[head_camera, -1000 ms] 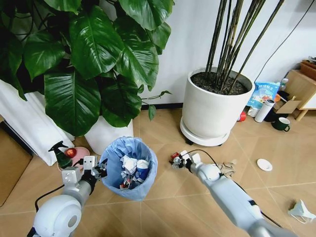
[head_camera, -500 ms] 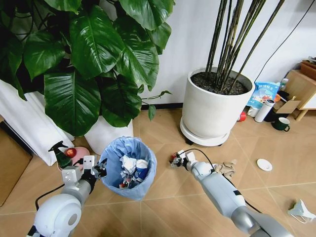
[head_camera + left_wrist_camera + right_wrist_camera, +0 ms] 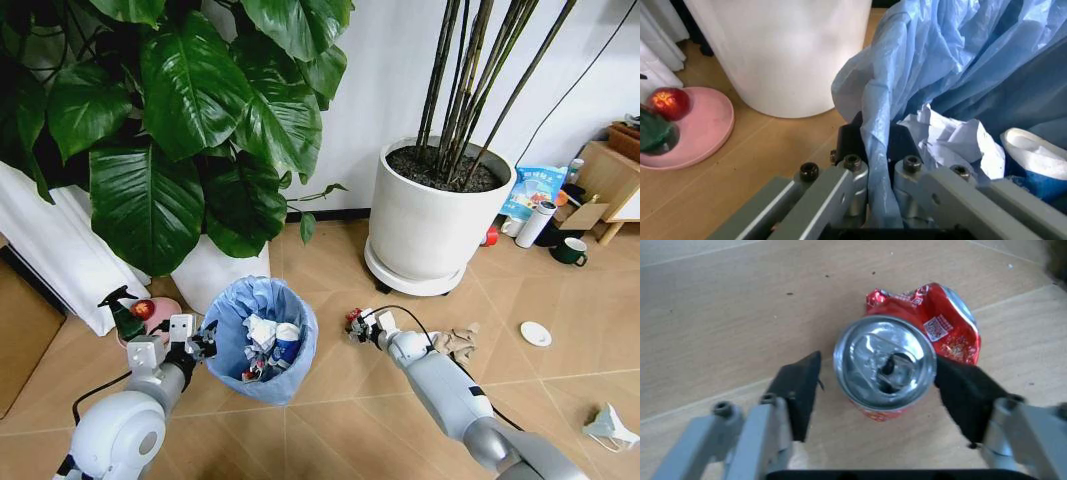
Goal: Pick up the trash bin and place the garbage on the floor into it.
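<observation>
— Where is the trash bin (image 3: 262, 340)?

— On the floor (image 3: 330, 400), just in front of the smaller white planter (image 3: 215, 270) with the big green leaves. Its light-blue bag (image 3: 960, 75) hangs over the rim, and inside lie crumpled white paper (image 3: 262, 332) and a blue can (image 3: 286, 344).

— And the left pincer (image 3: 200, 345)?

— At the bin's left edge. In the left wrist view its two fingers (image 3: 848, 145) are closed on the rim, one outside and one inside, with the bag pinched between them.

— What about the right pincer (image 3: 358, 325)?

— Low over the floor, to the right of the bin and in front of the large white planter (image 3: 435, 225). In the right wrist view its fingers (image 3: 800, 390) stand apart, one on each side of a crushed red can (image 3: 907, 360). The can sits between the pads; a gap shows on the one side, and on the other I cannot tell whether the pad touches.

— Other litter?

— A crumpled wrapper (image 3: 458, 342) just beside the right arm, a small white lid (image 3: 535, 333) farther right, and a white face mask near the picture's lower right corner.
</observation>
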Tool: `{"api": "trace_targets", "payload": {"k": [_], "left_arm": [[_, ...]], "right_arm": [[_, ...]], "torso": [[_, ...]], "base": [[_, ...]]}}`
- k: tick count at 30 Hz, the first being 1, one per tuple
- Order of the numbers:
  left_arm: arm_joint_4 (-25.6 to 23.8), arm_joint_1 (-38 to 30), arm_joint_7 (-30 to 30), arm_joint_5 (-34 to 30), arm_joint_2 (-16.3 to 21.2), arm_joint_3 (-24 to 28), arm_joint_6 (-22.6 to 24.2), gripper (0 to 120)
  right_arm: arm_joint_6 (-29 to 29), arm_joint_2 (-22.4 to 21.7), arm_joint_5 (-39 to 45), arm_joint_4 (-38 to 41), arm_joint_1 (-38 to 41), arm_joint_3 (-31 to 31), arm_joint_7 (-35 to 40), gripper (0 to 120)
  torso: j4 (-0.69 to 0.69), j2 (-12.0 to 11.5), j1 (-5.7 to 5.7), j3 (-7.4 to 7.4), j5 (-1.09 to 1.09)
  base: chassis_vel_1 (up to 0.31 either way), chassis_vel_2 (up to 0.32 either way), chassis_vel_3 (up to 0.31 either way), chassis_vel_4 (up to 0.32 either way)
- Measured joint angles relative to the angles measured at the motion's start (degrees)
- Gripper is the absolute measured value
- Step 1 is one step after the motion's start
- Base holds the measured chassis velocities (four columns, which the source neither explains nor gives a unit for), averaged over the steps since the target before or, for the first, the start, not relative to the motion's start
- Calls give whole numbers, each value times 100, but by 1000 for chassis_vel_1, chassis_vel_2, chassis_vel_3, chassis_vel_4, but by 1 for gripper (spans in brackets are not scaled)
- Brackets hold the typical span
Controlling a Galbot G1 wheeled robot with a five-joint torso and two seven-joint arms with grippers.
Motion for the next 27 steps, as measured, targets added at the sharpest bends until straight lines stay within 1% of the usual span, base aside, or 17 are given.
{"api": "trace_targets", "payload": {"k": [1,3,4,14,20,23,24,27], "left_arm": [[0,0,0,0,0,0,0,0],[0,-1,0,0,6,5,0,0],[0,-3,0,-1,9,6,0,0],[-30,-9,0,-20,55,1,0,0],[-72,20,-5,-23,47,-7,0,0],[-88,34,-8,-18,34,-11,0,0],[-88,34,-8,-18,34,-11,0,0],[-92,38,-10,-8,27,2,3,0]], "right_arm": [[0,0,0,0,0,0,0,56],[5,7,-11,-10,-2,21,-1,46],[6,9,-18,-13,-4,27,-1,45],[31,23,-96,4,-43,85,4,44],[11,-34,-37,317,-179,149,88,44],[-68,-138,114,692,-305,216,126,44],[-68,-138,114,692,-305,216,126,44],[-122,-249,284,1147,-451,356,206,44]], "torso": [[0,0,0,0,0],[0,0,0,0,0],[0,0,0,0,0],[1,1,0,0,0],[0,1,0,0,0],[0,1,0,0,1],[0,1,0,0,1],[0,1,0,0,2]], "base": [[0,0,0,0],[0,0,0,0],[0,0,0,0],[0,0,0,0],[0,0,0,0],[0,0,0,0],[0,0,0,0],[0,0,0,0]]}}
